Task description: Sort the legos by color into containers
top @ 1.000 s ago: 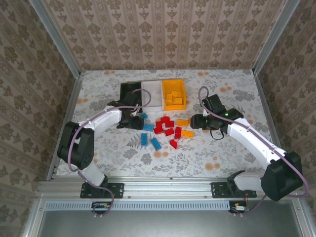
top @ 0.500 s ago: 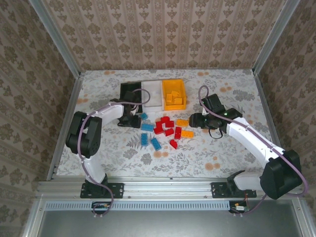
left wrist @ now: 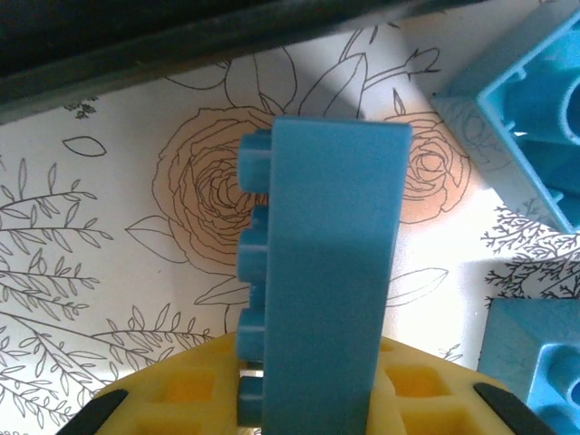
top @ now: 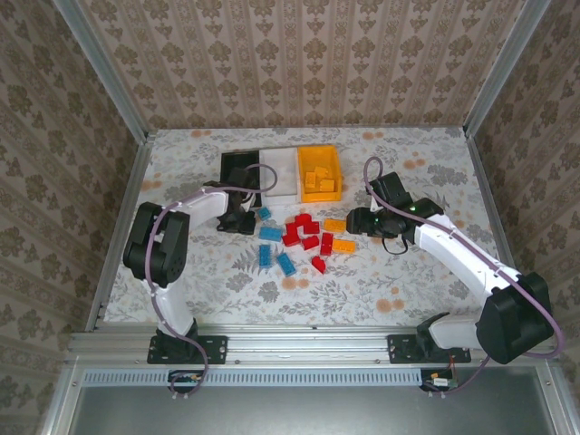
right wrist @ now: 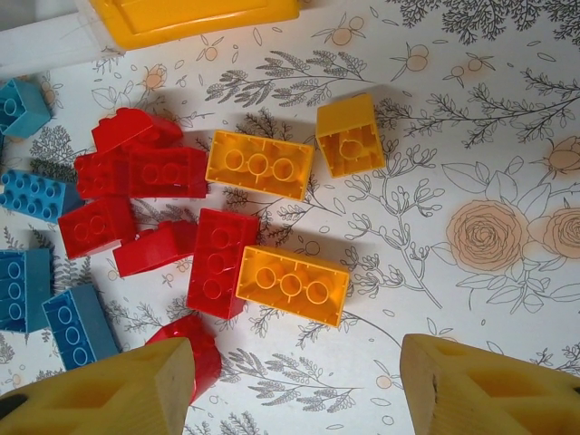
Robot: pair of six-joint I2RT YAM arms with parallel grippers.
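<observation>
Overhead view of a floral-patterned table (top: 408,281) with three bins in a row just above centre: black bin (top: 238,170) at left, white bin (top: 281,174) in the middle, orange-yellow bin (top: 320,197) at right with several yellow bricks (top: 319,177) inside. Below the bins, near frame centre, a scatter of legos: red bricks (top: 304,231) clustered in the middle, loose blue bricks (top: 270,233) to their left, two orange bricks (top: 343,245) to their right.

Left gripper (top: 243,220) just below the black bin, at the scatter's left edge. In the left wrist view, jaws clamped on one held blue brick (left wrist: 326,272), lying on its side between yellow pads (left wrist: 172,399), studs facing frame left, dark bin wall across the top.

Right gripper (top: 355,222) at the scatter's right edge, jaws apart and empty. In the right wrist view, yellow fingers (right wrist: 100,390) at the two bottom corners, orange and red bricks on the table above and between them.
</observation>
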